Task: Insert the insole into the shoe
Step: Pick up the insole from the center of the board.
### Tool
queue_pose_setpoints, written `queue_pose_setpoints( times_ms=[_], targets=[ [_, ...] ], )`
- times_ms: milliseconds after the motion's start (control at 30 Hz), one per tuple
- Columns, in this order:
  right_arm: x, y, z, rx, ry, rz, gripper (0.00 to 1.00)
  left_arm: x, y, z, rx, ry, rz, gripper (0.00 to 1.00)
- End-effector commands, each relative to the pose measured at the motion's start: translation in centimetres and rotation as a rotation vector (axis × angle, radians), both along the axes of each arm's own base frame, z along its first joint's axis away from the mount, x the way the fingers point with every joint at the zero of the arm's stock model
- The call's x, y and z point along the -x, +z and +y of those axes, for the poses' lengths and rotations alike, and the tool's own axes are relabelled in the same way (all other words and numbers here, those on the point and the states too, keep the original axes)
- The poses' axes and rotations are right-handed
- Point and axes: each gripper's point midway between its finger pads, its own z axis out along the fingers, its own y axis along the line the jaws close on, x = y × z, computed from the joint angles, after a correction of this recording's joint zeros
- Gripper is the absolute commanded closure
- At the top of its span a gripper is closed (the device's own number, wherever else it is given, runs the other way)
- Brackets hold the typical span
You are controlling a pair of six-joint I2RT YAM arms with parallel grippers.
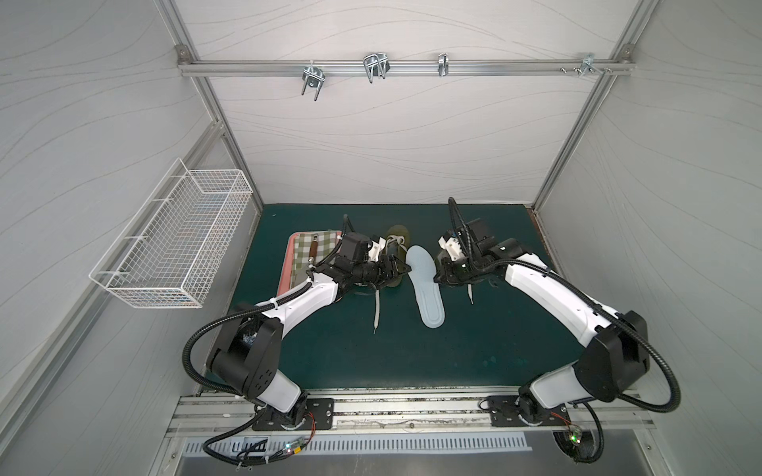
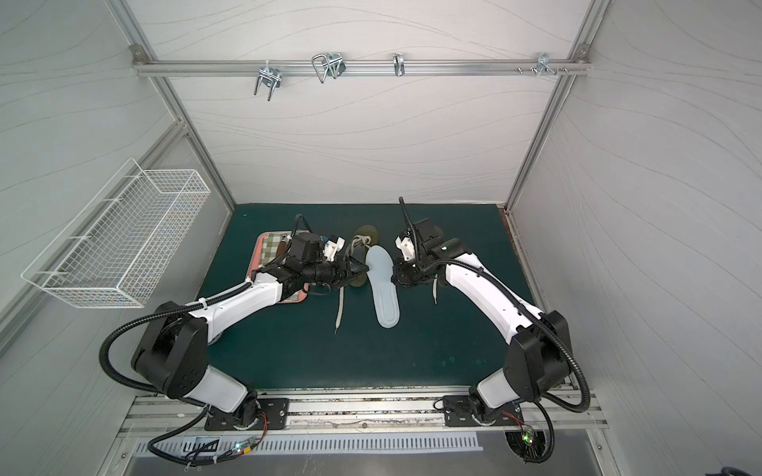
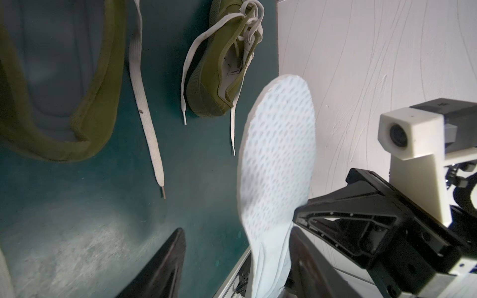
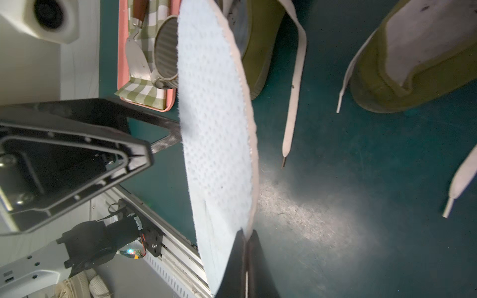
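Insole (image 1: 424,284) is held off the green mat (image 1: 474,350) beside the olive shoe (image 1: 398,237), its edge pinched by the right gripper (image 4: 246,233), whose jaws are clenched on it. Only the wrist views show that grip and the second shoe (image 3: 214,85), which is hidden under the right arm in both top views. Left gripper (image 3: 237,232) stretches out low, with its fingers spread either side of the insole; whether they touch it is unclear.

Dark green table (image 1: 350,354) carrying a tray and two shoes
The pink tray (image 1: 284,268) lies flat; one olive shoe (image 1: 398,234) lies just beside it, the second shoe (image 3: 214,85) farther from the tray, laces loose.
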Motion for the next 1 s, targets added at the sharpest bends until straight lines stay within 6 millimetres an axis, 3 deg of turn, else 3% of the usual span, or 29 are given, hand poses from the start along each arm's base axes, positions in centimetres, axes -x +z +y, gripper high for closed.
queue_pose_setpoints(
  times_ms=[0,233,433,533,567,800,867,967],
  targets=[
    [0.5,1.0,1.9,-0.057,0.081,-0.008,1.0,-1.2,1.8,-0.6,0.071,-0.004,-0.058,0.39],
    [1.5,0.8,2.6,-0.093,0.15,-0.002,1.0,-1.7,0.3,0.1,0.033,0.038,-0.043,0.57],
    [1.5,-0.4,2.6,-0.071,0.196,-0.018,1.0,-1.6,-0.2,0.2,0.062,0.068,-0.036,0.89],
    [1.1,-0.3,2.8,-0.074,0.207,-0.048,0.61,-1.5,-0.8,0.9,0.037,0.104,-0.016,0.99],
    [1.0,-0.3,2.8,-0.075,0.206,-0.058,0.52,-1.4,-1.0,1.3,0.024,0.124,-0.009,1.0],
    [0.3,0.3,2.3,-0.075,0.191,-0.176,0.31,-1.1,-1.2,3.5,-0.041,0.252,0.047,1.0],
    [0.2,0.6,1.8,-0.05,0.177,-0.25,0.03,-0.9,-1.2,3.9,-0.044,0.278,0.068,1.0],
    [0.5,0.8,1.7,-0.037,0.162,-0.374,0.01,-0.9,-1.1,4.6,-0.058,0.324,0.087,1.0]
  ],
)
